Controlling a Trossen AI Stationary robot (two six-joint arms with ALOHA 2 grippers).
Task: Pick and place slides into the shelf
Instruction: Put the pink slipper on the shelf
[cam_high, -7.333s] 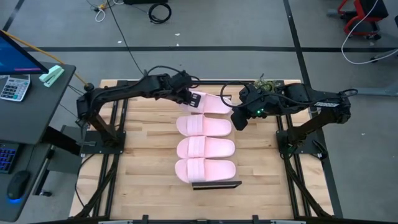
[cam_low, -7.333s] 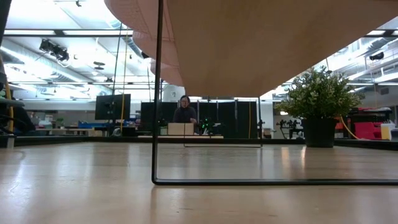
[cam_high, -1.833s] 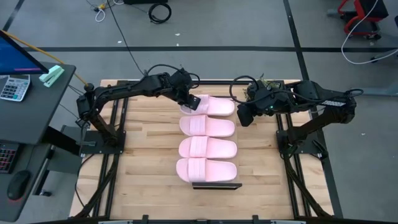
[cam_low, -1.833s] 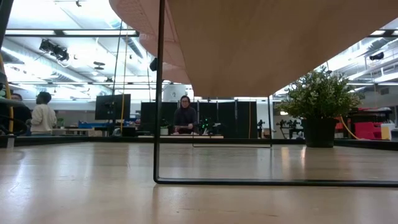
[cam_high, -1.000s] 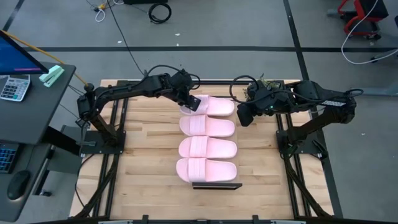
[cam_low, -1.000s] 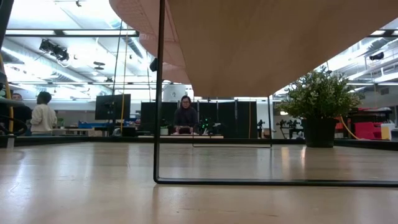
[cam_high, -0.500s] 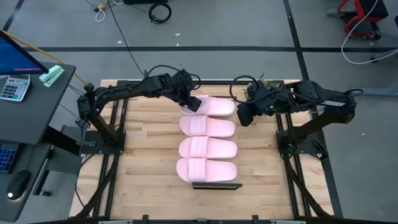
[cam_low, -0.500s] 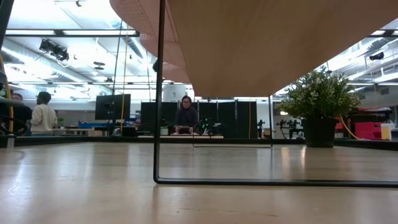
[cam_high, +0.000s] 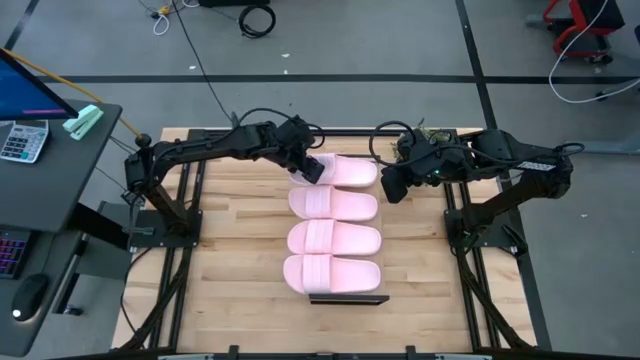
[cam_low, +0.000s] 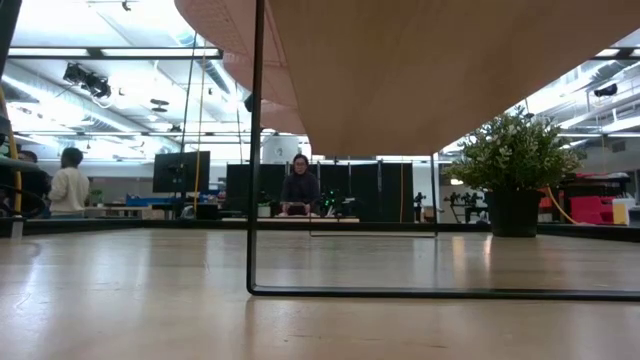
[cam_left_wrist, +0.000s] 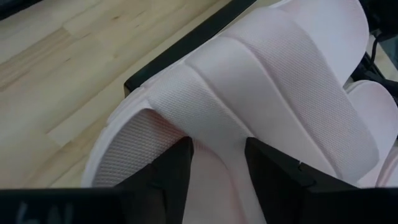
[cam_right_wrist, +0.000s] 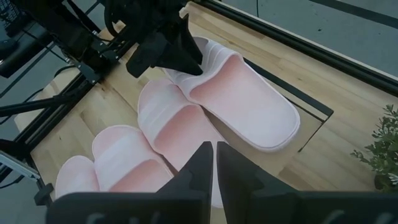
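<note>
All four slides (cam_high: 332, 222) lie in a row on the shelf (cam_high: 348, 297). The left tool (cam_high: 313, 168) is parted across the farthest slide's (cam_left_wrist: 261, 112) strap. The right tool (cam_high: 389, 187), nearly closed and empty, waits beside the row. Judged light, soft and compressible foam; the strap offers the surest hold.

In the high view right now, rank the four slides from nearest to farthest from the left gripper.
1. Top slide, at the row's far end: the left gripper is at its strap end.
2. Second slide, just below it.
3. Third slide, further down the row.
4. Bottom slide, at the row's near end, farthest.
</note>
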